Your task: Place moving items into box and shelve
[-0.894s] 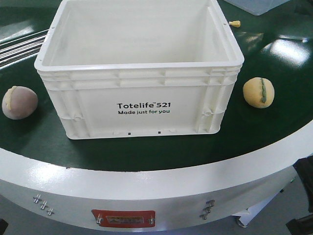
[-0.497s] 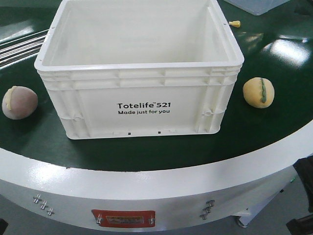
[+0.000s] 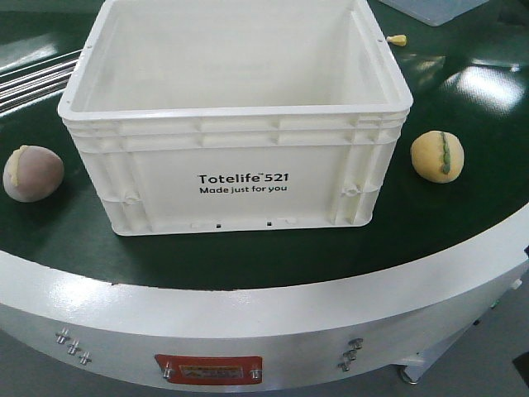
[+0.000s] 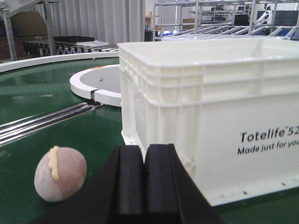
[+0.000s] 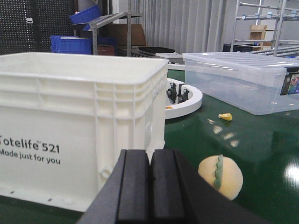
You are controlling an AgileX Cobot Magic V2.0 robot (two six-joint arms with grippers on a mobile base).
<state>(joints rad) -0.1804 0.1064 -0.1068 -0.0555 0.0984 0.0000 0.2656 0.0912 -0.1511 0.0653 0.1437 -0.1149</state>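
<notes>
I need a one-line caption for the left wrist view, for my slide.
Closed left hand facing a pink bun and the white box on the green table.

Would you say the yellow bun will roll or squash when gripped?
The yellow bun looks rounded, so a nudge would probably roll it on the green surface. Its matte, puffy look suggests it is soft and light, likely yielding.

Only the two grippers showed of the robot. The left gripper [image 4: 143,151] was matte black, with two flat, squared fingers [image 4: 129,182] rounded softly at the top corners. A thin seam ran between them, and below they widened into sloping black shoulders. The right gripper [image 5: 150,156] looked the same: plain black, blocky, with a faint sheen along the finger edges.
</notes>
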